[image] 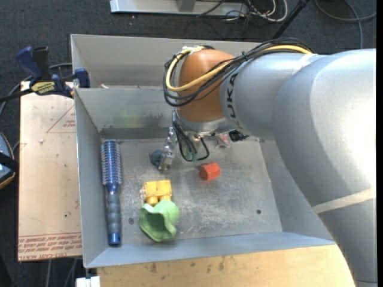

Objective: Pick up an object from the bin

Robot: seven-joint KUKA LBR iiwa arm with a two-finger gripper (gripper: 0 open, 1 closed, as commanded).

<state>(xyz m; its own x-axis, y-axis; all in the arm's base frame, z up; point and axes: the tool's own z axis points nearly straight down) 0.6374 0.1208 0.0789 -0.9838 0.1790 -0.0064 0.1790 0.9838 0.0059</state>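
Note:
My gripper (170,150) hangs low over the bin's middle back, just under the orange dome. A small dark grey lump (158,158) lies right beside it on the left, touching or nearly touching its tip. A small orange-red block (209,171) sits on the floor a little to the right of the gripper. In front of it lie a yellow block (157,190) and, against that, a soft green cup-shaped thing (160,220).
A blue hairbrush (111,190) lies lengthwise along the left wall, bristles toward the back. The arm covers the bin's right back corner. Bare floor shows at the front right.

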